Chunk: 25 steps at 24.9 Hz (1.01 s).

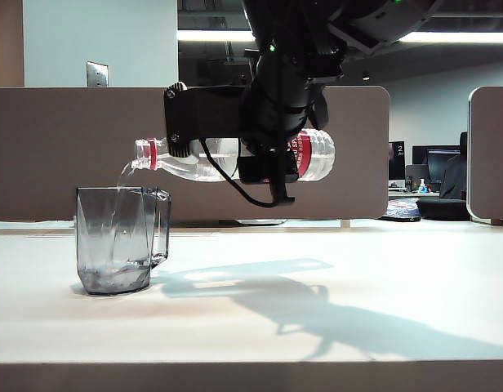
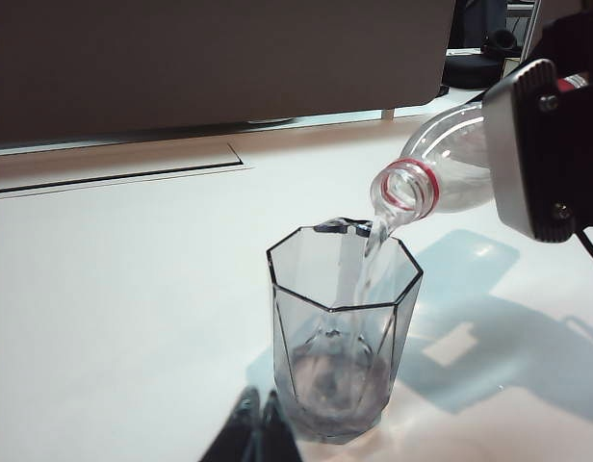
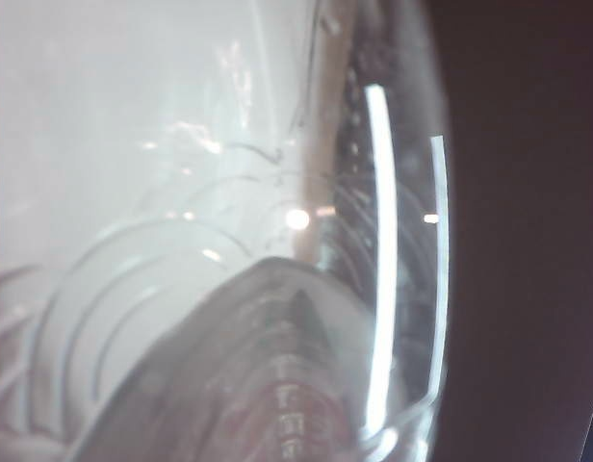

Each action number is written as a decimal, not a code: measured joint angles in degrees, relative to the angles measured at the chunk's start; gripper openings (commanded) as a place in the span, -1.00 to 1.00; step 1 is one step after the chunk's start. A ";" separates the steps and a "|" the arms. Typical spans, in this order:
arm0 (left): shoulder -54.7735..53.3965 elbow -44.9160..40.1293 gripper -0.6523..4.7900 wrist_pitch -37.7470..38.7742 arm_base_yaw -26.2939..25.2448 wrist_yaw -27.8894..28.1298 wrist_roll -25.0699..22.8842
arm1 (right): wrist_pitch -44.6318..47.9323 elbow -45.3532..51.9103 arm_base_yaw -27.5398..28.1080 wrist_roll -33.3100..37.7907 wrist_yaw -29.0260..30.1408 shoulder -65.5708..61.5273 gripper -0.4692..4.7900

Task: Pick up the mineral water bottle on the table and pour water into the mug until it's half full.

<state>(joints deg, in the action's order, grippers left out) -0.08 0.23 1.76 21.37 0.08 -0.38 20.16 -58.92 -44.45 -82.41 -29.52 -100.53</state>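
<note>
Sideways, mineral water bottle point(image 1: 204, 158) within right gripper point(image 1: 268, 155).

The left gripper point(image 2: 255, 416) sits closed beside the mug point(image 2: 343, 327) as the mineral water bottle point(image 2: 436, 173) pours water point(image 2: 369, 255) in

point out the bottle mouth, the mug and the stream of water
mineral water bottle point(image 2: 404, 188), left wrist view, open mouth at the red neck ring
mug point(image 1: 113, 245), exterior view, front wall
water point(image 2: 359, 260), left wrist view, stream falling into the mug
</note>
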 measured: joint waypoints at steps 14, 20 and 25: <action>-2.86 0.00 -0.78 0.02 0.00 0.00 0.00 | 0.07 0.00 0.00 -0.59 0.00 0.00 0.13; -2.84 0.00 -0.78 0.02 0.00 0.00 0.00 | 0.07 -0.02 0.00 -0.74 0.00 0.00 0.13; -2.84 0.00 -0.78 0.02 0.00 0.00 0.00 | 0.07 -0.02 0.00 -2.10 0.00 0.00 0.13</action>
<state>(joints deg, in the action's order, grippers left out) -2.92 0.23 1.78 21.37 0.08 -0.38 20.23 -58.94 -44.45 -84.51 -29.52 -100.53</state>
